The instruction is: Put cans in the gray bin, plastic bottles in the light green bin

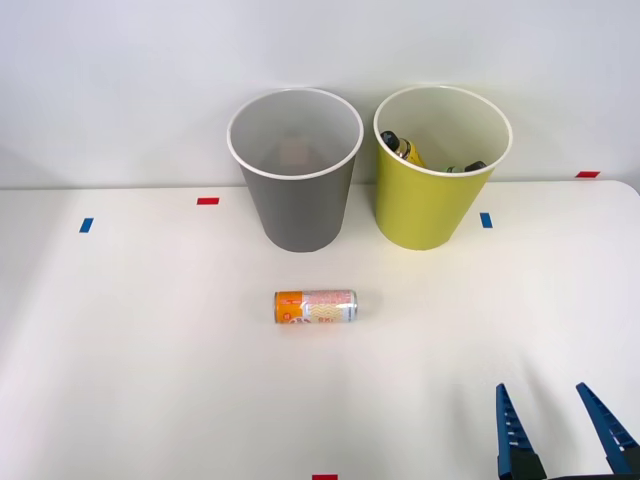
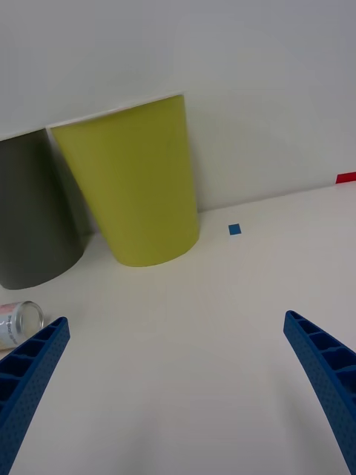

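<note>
A smooth white table [image 1: 120,380] carries two round, tapered plastic bins with white rims standing side by side at its far edge: the gray bin [image 1: 297,195] and, to its right, the light green bin [image 1: 430,195], with a yellow plastic bottle [image 1: 403,148] and a dark-tipped one [image 1: 468,167] inside. A slim orange-and-white can [image 1: 315,306] with silver ends lies on its side in front of the gray bin, nothing around it. The right gripper [image 1: 560,425] (ribbed blue fingers spread apart, empty) hovers near the table's front right. Small red and blue tape marks [image 1: 208,201] dot the surface.
</note>
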`<state>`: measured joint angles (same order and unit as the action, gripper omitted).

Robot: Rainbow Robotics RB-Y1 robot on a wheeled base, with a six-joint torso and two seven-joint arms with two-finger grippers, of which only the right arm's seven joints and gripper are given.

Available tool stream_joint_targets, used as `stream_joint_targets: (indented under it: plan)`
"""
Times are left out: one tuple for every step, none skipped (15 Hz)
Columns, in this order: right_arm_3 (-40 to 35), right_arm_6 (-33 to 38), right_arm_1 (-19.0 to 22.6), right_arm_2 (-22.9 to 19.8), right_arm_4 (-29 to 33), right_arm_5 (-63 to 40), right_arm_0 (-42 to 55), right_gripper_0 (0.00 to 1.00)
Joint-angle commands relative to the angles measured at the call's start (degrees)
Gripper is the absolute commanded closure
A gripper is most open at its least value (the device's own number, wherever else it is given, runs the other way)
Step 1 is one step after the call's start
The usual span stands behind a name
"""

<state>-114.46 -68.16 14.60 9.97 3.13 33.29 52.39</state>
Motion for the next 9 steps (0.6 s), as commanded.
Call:
stream_joint_targets:
  plan:
    - [-0.1, 0.2, -2.3, -0.4, 5.8, 1.0, 2.3, 0.00]
    - [0.0, 0.3, -3.1, -0.5, 7.0, 1.0, 3.0, 0.00]
    - [-0.1, 0.4, -3.7, -0.5, 8.7, 1.0, 3.4, 0.00]
    - [0.0, 0.2, -3.6, -0.4, 9.3, 1.0, 3.6, 0.00]
    - [0.0, -0.2, -3.4, 0.1, 9.4, 1.0, 4.0, 0.00]
    - [-0.1, -0.7, -3.5, 0.8, 9.6, 1.2, 4.8, 0.00]
    - [-0.1, -1.3, -3.6, 1.3, 9.9, 1.4, 5.4, 0.00]
    - [-0.1, -1.9, -3.6, 1.8, 10.0, 1.6, 5.9, 0.00]
    - [0.1, -2.9, -3.8, 2.4, 10.2, 1.8, 6.6, 0.00]
